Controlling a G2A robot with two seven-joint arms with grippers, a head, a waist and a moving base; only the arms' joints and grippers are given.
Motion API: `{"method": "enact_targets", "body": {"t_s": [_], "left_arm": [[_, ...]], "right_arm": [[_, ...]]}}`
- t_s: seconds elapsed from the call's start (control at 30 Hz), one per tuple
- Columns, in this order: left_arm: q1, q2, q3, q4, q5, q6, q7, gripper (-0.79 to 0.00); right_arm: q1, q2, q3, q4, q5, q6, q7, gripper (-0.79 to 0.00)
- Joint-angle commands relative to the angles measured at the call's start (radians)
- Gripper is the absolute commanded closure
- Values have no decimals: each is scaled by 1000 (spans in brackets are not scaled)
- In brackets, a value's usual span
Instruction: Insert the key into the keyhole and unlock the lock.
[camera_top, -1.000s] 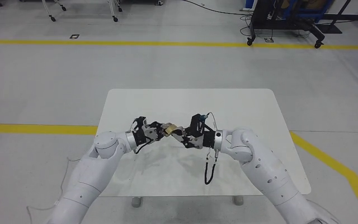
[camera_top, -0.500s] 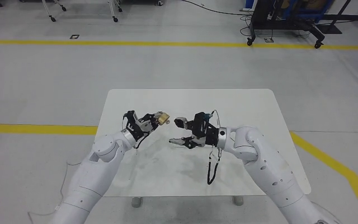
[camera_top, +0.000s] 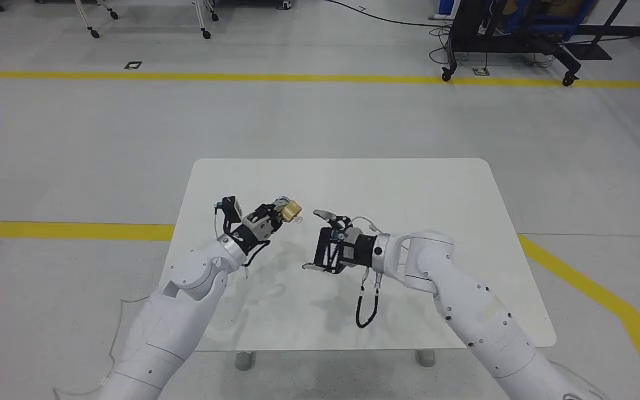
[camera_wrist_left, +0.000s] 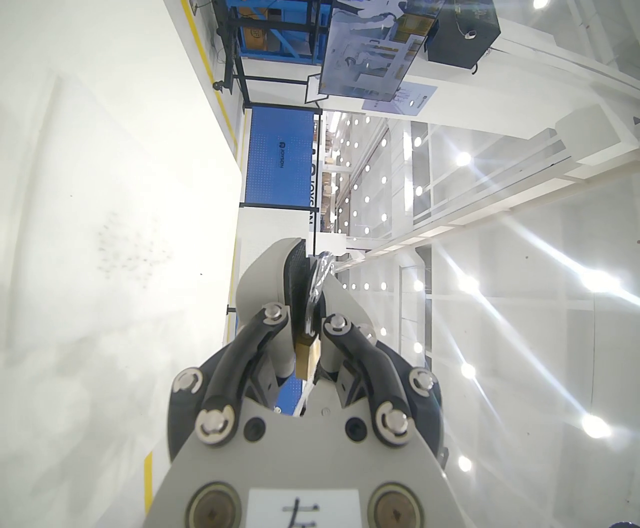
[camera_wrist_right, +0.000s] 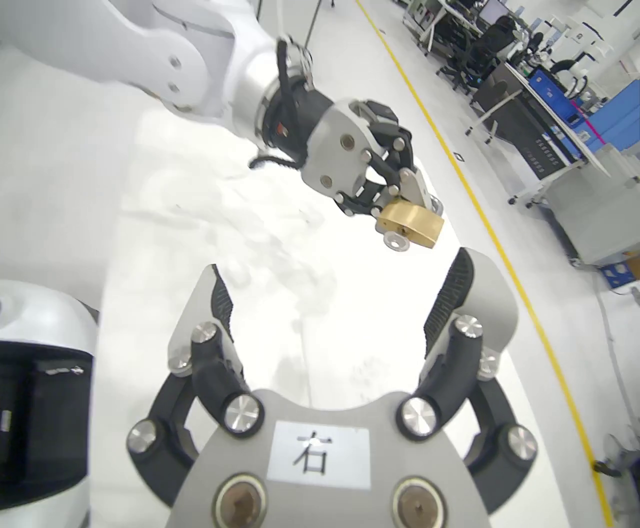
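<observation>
My left gripper (camera_top: 277, 213) is shut on a brass lock (camera_top: 290, 211) and holds it above the white table (camera_top: 440, 190). In the right wrist view the lock (camera_wrist_right: 412, 225) juts out past the left gripper (camera_wrist_right: 417, 200), and a silver key head (camera_wrist_right: 398, 241) sticks out of the lock's face. In the left wrist view the brass body (camera_wrist_left: 306, 357) and a silver metal part (camera_wrist_left: 318, 282) sit between the fingers of the left gripper (camera_wrist_left: 312, 280). My right gripper (camera_top: 316, 240) (camera_wrist_right: 340, 265) is open and empty, a short way from the lock and facing it.
A black cable (camera_top: 365, 305) loops down from the right forearm over the table. The table's front edge (camera_top: 380, 347) lies close under both arms. Yellow floor lines (camera_top: 300, 77) and wheeled equipment (camera_top: 510, 40) stand well beyond the table.
A second ago both grippers met at the lock over the table's middle. The right gripper has since let go and opened; the left has carried the lock up and to the left.
</observation>
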Motion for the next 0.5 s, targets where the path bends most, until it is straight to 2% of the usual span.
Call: {"method": "enact_targets", "body": {"t_s": [0.0, 0.07, 0.2, 0.47], "left_arm": [[0, -2, 3, -3, 9, -2, 6, 0], [2, -3, 5, -7, 22, -5, 11, 0], [5, -6, 6, -13, 40, -6, 15, 0], [6, -10, 8, -15, 68, -2, 14, 0]], "right_arm": [[-8, -2, -15, -6, -77, 71, -32, -326], [-16, -3, -30, -7, -131, 119, -54, -345], [-21, -9, -51, -2, -175, 182, -77, -317], [-10, -22, -85, 11, -221, 249, -39, -354]]}}
